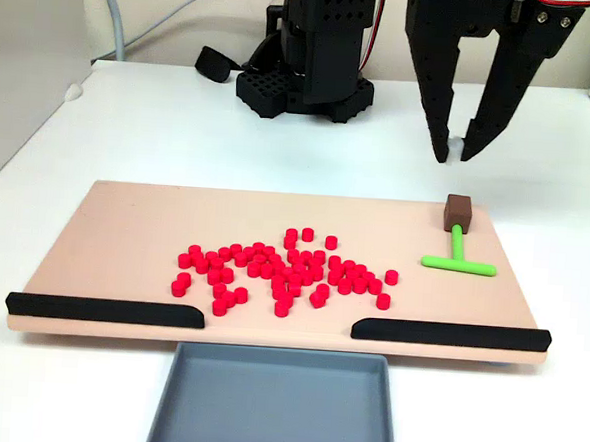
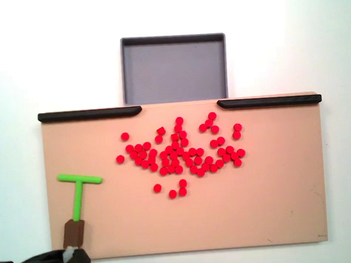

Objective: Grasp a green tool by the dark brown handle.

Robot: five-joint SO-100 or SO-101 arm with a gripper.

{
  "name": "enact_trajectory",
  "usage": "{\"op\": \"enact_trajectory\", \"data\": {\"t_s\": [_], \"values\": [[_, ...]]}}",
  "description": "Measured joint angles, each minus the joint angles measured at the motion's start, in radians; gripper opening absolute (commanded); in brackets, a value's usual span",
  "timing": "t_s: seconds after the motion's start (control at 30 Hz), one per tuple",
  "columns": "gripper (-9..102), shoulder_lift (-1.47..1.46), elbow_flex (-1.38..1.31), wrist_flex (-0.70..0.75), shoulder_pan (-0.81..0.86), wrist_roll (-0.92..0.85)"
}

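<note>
The green tool [image 1: 457, 257] lies flat at the right end of the tan board [image 1: 124, 231] in a fixed view; its crossbar faces the front and its stem runs back to the dark brown handle [image 1: 459, 210]. In the top-down fixed view the green tool [image 2: 78, 192] lies at the board's lower left, the dark brown handle [image 2: 73, 234] near the board edge. My black gripper [image 1: 456, 151] hangs shut above and just behind the handle, touching nothing. Its white-tipped fingers [image 2: 68, 254] show just below the handle in the top-down view.
Several small red cylinders [image 1: 287, 271] are scattered over the middle of the board [image 2: 277, 202]. Two black strips [image 1: 104, 310] [image 1: 448, 335] line its front edge with a gap between them. A grey tray [image 1: 274, 405] sits below that gap. The arm's base [image 1: 303, 86] stands behind.
</note>
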Motion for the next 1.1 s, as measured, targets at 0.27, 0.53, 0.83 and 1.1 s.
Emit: {"op": "enact_trajectory", "data": {"t_s": [0.27, 0.53, 0.83, 1.1], "values": [[0, 0.0, 0.009, -0.003, 0.002, 0.008], [2, 0.0, 0.009, -0.011, 0.0, 0.009], [18, -0.009, 0.012, -0.044, 0.0, 0.054], [19, -0.025, 0.017, -0.044, 0.0, 0.129]]}}
